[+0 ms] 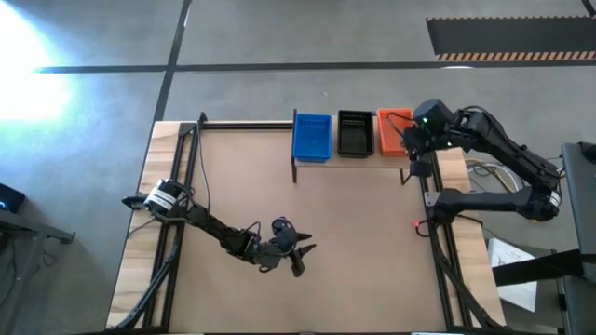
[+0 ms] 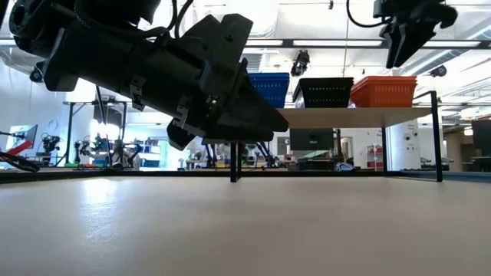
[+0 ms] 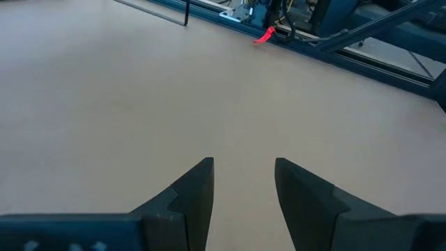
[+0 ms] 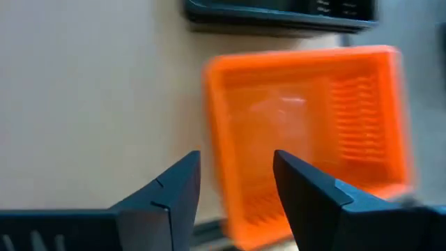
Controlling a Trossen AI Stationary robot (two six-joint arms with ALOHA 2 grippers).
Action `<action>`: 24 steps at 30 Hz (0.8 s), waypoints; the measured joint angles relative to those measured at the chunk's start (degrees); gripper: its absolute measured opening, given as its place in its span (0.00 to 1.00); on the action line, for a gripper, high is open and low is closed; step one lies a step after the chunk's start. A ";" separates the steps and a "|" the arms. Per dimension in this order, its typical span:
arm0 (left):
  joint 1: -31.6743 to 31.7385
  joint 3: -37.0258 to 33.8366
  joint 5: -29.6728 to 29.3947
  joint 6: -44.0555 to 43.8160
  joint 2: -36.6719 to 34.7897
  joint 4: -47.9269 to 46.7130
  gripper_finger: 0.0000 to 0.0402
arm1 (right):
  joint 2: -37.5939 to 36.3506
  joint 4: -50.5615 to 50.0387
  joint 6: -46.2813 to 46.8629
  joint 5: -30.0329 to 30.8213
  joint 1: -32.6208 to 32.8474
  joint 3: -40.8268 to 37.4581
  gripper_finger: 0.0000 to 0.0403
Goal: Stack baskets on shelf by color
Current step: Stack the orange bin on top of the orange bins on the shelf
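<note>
On the shelf (image 1: 372, 158), at the table's far edge, stand a blue basket (image 1: 312, 137), a black basket (image 1: 355, 133) and an orange basket (image 1: 390, 131) side by side; the low view shows them in a row, blue (image 2: 270, 87), black (image 2: 325, 92), orange (image 2: 383, 90). My right gripper (image 1: 411, 140) hovers open above the orange basket (image 4: 306, 132), its fingers (image 2: 402, 42) pointing down and clear of it. My left gripper (image 1: 303, 253) is open over the bare tabletop near the middle, holding nothing (image 3: 242, 174).
The shelf's thin black legs (image 1: 295, 172) stand on the tan tabletop (image 1: 279, 195). A red tag (image 3: 263, 35) lies at the table's right edge by the right arm's base. Black frame rails run along both sides of the table.
</note>
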 joint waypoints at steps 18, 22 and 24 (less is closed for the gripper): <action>3.55 1.71 -0.06 14.79 -18.96 -15.12 0.34 | -11.92 13.91 14.87 -22.49 0.30 -16.23 0.29; 8.68 3.99 0.48 14.60 -25.43 -28.11 0.34 | -16.56 17.33 18.38 -22.35 1.73 -19.90 0.24; 11.74 5.66 1.90 14.61 -27.32 -34.66 0.34 | -18.92 18.61 20.53 -22.41 2.86 -21.78 0.22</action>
